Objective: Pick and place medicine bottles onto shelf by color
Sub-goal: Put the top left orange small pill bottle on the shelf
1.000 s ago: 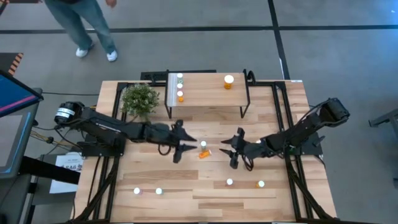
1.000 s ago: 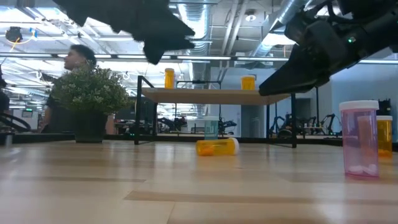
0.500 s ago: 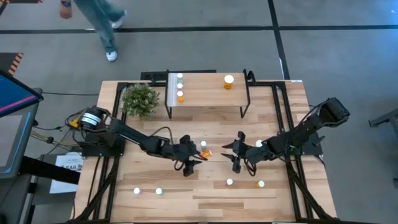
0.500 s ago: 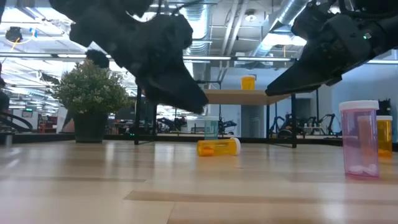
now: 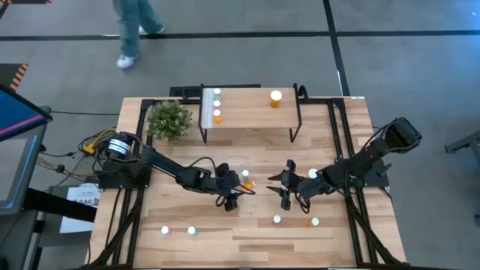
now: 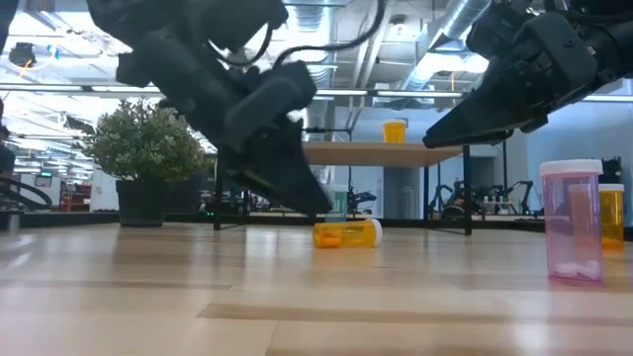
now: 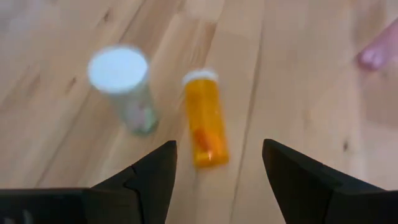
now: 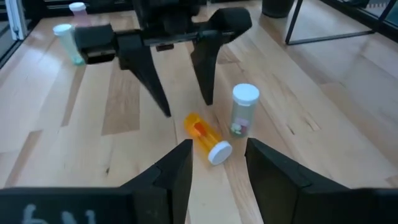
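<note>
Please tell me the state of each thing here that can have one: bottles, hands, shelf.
Orange bottle: lying on its side, cap on, not held.
Green bottle: upright beside it, capped.
Pink bottle: upright, capped.
Left hand: open, lowered over the orange bottle.
Right hand: open, empty, facing the same bottle.
Shelf: holds four upright bottles.

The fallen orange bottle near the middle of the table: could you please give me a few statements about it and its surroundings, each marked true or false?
1. The orange bottle lies on its side on the table. True.
2. The left gripper is shut on it. False: its fingers stand open, close by the bottle.
3. A green bottle stands upright beside it. True.
4. The shelf holds no bottles. False: several stand on it.
5. The right gripper holds a pink bottle. False: it holds nothing.
</note>
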Tool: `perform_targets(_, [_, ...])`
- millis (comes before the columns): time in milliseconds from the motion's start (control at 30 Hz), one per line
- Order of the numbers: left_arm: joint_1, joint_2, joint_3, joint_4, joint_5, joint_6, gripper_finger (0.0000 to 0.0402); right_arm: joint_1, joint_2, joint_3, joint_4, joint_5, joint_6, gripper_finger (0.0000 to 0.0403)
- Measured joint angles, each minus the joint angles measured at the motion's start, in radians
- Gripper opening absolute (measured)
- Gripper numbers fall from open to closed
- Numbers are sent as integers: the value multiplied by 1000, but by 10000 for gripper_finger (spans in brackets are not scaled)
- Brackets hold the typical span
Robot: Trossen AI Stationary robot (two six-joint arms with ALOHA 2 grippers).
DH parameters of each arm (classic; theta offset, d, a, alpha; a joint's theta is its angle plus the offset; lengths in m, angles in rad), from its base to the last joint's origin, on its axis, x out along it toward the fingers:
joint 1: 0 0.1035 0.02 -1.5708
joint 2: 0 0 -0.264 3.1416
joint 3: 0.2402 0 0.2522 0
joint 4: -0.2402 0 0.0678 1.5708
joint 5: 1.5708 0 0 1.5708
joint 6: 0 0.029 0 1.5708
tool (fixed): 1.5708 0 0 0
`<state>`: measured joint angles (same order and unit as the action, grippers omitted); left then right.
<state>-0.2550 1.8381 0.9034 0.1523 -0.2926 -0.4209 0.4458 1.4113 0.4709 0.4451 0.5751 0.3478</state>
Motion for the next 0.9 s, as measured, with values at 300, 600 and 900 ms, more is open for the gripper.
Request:
perform_targets(300, [0,68,17,27,-3,-15,226,6,0,0,10,0,3,169])
perform_targets(600, [1,105,31,51,-53,-8,225,6,0,0,6,0,3,167])
perform_targets(900, [2,110,31,48,-53,-9,157,6,0,0,5,0,4,165])
